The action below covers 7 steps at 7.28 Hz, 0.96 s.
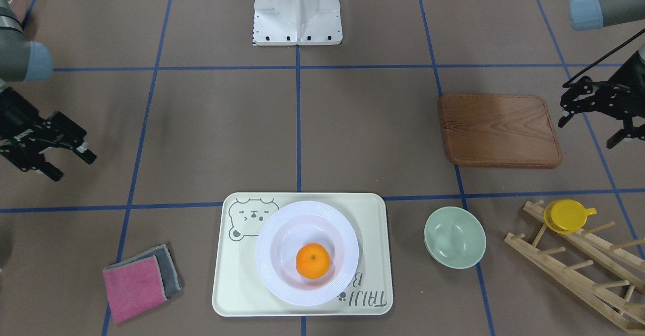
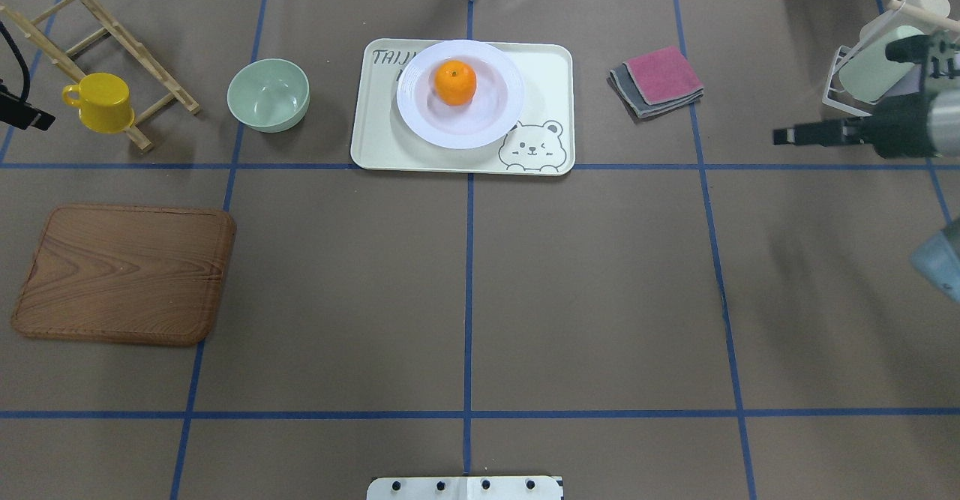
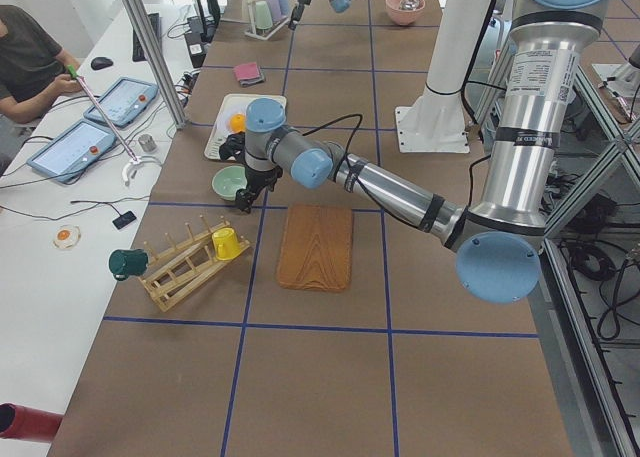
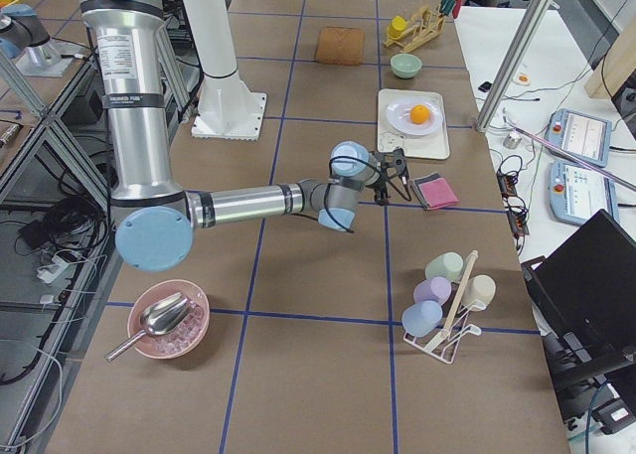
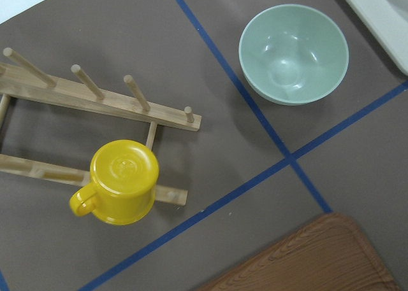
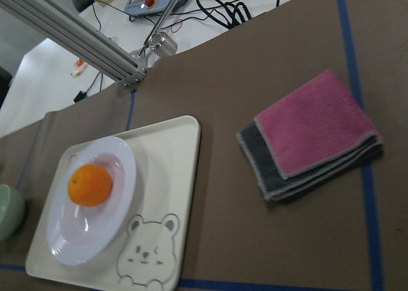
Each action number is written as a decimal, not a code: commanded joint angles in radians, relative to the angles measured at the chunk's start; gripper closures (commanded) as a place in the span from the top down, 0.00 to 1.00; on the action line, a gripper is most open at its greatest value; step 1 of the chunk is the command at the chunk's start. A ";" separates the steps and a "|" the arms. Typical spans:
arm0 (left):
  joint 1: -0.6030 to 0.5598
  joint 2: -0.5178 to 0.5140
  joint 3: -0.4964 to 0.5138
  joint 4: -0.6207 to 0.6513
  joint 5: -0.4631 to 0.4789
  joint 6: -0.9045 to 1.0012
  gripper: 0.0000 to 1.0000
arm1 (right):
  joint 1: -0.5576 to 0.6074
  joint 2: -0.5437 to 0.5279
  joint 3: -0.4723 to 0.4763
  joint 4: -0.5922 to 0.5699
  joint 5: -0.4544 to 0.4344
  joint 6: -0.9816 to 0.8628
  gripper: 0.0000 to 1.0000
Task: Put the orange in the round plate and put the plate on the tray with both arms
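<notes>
left gripper [image 1: 587, 132] well off the tray's [image 2: 547, 73] left side, fingers apart, empty | one orange [image 2: 455, 82] lying in one round plate [image 2: 420, 121], plate sitting on the one tray | right gripper [image 1: 73, 167] well off the tray's right side, spread, empty | task looks finished; next move only needs both arms parked clear

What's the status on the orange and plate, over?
Both open, empty: left hand, right hand, wide of the tray. The orange sits in the round plate, plate on tray. Nothing in the way.
</notes>
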 commanded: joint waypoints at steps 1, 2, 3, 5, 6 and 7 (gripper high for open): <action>0.000 0.001 0.037 0.022 0.013 0.072 0.99 | 0.195 -0.096 -0.001 -0.267 0.129 -0.608 1.00; 0.001 0.002 0.055 0.022 0.012 0.073 0.99 | 0.257 -0.096 0.001 -0.415 0.137 -0.797 1.00; 0.000 0.002 0.056 0.028 0.009 0.091 0.99 | 0.283 -0.084 0.005 -0.584 0.125 -0.959 1.00; -0.002 -0.001 0.059 0.097 0.010 0.189 0.99 | 0.340 0.020 0.013 -0.940 0.119 -1.208 1.00; -0.003 -0.002 0.072 0.103 0.010 0.193 0.99 | 0.367 0.068 0.013 -1.101 0.107 -1.339 1.00; -0.006 -0.002 0.080 0.105 0.009 0.202 0.99 | 0.377 0.095 0.013 -1.213 0.101 -1.427 1.00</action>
